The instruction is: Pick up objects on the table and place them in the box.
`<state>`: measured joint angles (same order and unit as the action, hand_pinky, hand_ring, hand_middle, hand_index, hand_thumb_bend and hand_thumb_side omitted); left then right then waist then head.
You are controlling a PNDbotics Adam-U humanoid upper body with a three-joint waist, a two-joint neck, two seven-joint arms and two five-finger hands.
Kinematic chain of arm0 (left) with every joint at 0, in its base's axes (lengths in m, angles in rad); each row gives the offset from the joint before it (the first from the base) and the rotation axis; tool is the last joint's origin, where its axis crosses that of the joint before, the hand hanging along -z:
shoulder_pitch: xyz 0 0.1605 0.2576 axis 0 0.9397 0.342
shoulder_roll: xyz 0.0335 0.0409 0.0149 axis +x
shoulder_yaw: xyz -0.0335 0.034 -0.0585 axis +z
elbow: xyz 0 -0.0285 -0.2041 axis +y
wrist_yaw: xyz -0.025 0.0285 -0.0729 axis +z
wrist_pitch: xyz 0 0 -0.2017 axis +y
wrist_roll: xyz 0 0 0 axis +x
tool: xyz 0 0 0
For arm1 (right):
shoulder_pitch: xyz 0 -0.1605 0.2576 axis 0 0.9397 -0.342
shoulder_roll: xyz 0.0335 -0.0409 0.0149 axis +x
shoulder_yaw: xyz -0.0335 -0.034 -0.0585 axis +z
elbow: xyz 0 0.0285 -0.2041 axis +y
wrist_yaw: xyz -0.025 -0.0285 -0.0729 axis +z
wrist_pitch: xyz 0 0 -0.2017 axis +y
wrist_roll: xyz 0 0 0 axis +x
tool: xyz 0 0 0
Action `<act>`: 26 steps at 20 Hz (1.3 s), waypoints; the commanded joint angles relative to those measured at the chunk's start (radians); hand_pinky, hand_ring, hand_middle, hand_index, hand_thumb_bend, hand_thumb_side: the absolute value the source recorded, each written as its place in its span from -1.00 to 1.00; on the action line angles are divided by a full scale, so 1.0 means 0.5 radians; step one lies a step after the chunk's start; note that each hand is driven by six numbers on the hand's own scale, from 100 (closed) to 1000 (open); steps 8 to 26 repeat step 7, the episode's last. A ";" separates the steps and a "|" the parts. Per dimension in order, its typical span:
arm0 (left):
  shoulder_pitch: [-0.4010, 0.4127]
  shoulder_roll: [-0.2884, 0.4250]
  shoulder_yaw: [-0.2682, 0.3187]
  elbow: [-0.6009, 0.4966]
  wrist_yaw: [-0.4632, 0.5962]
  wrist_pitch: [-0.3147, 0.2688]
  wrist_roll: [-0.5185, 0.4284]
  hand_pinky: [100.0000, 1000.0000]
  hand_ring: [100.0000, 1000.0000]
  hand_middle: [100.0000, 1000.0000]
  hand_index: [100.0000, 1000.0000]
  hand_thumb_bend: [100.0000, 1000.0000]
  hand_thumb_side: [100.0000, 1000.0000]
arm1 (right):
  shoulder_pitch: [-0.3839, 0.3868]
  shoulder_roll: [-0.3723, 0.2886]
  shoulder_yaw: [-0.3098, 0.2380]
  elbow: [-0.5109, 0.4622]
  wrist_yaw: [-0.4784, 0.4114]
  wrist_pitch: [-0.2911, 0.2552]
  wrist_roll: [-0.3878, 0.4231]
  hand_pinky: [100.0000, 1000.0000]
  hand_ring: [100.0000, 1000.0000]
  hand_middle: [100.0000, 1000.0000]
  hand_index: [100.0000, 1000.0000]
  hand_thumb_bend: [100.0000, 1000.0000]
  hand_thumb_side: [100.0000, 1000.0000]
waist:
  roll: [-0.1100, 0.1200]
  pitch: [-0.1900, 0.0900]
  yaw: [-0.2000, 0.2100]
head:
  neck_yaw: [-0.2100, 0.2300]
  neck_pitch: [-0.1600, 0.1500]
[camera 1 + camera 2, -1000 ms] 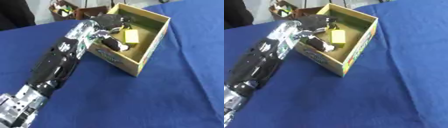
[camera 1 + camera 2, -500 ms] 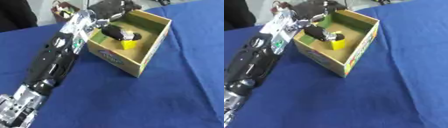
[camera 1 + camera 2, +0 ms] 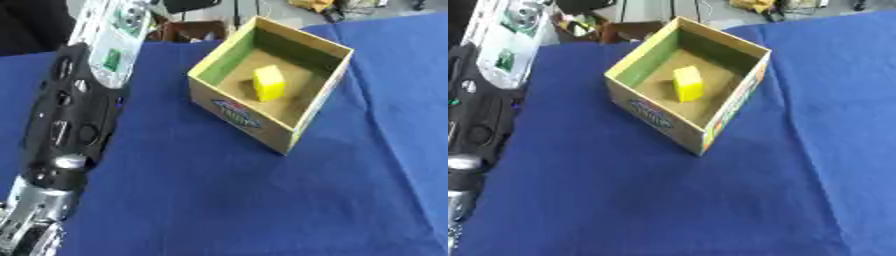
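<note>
Blue tablecloth (image 3: 262,200); open box (image 3: 290,131) holds yellow block (image 3: 269,83), cube-shaped. Hands out of view.

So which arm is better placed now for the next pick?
Probably the left: the left arm reaches over the blue table beside the box. No right arm shows, and no loose object either.

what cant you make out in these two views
- Left hand: cut off by the top edge in both views; only the left arm shows.
- Right hand: in neither view.
- Print on the box front: blurred, unreadable.
- Box floor behind the near wall: hidden by that wall; the rest shows around the yellow block.
- Clutter beyond the table: too blurred to name.
</note>
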<state>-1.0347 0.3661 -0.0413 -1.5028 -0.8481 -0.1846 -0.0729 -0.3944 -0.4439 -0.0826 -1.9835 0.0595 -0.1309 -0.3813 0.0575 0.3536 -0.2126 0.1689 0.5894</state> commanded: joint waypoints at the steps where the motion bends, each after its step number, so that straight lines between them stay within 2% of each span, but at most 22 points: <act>1: 0.075 -0.022 -0.041 -0.191 0.103 0.031 0.103 -0.25 0.18 0.18 0.60 -1.00 0.50 | -0.010 -0.039 -0.037 -0.033 -0.004 -0.006 -0.042 0.03 0.21 0.14 0.46 -1.00 0.02 | -0.027 -0.059 0.018 | -0.042 0.015; 2: 0.252 -0.004 -0.087 -0.389 0.227 0.047 0.225 -0.24 0.19 0.18 0.60 -1.00 0.51 | -0.006 -0.040 -0.039 -0.033 -0.003 -0.008 -0.051 0.03 0.21 0.14 0.46 -1.00 0.02 | -0.036 -0.067 0.028 | -0.053 0.023; 3: 0.458 0.055 -0.168 -0.684 0.473 0.121 0.395 -0.24 0.19 0.18 0.60 -1.00 0.51 | -0.002 -0.040 -0.038 -0.033 -0.004 -0.009 -0.056 0.03 0.21 0.14 0.46 -1.00 0.02 | -0.042 -0.076 0.032 | -0.057 0.033; 4: 0.591 0.109 -0.214 -0.842 0.771 0.134 0.517 -0.22 0.18 0.16 0.60 -1.00 0.54 | 0.003 -0.039 -0.038 -0.033 -0.005 -0.010 -0.061 0.04 0.22 0.14 0.47 -1.00 0.01 | -0.051 -0.086 0.044 | -0.064 0.046; 5: 0.680 0.160 -0.216 -0.920 1.089 0.089 0.575 -0.22 0.17 0.16 0.60 -1.00 0.54 | 0.008 -0.040 -0.041 -0.033 -0.005 -0.011 -0.066 0.04 0.22 0.14 0.46 -1.00 0.01 | -0.059 -0.094 0.060 | -0.073 0.055; 7: 0.818 0.223 -0.154 -0.977 1.608 -0.047 0.545 -0.24 0.15 0.14 0.61 -1.00 0.56 | 0.014 -0.043 -0.046 -0.033 -0.003 -0.014 -0.074 0.04 0.22 0.15 0.46 -1.00 0.01 | -0.072 -0.106 0.087 | -0.087 0.069; 26: 0.818 0.223 -0.154 -0.977 1.608 -0.047 0.545 -0.24 0.15 0.14 0.61 -1.00 0.56 | 0.014 -0.043 -0.046 -0.033 -0.003 -0.014 -0.074 0.04 0.22 0.15 0.46 -1.00 0.01 | -0.072 -0.106 0.087 | -0.087 0.069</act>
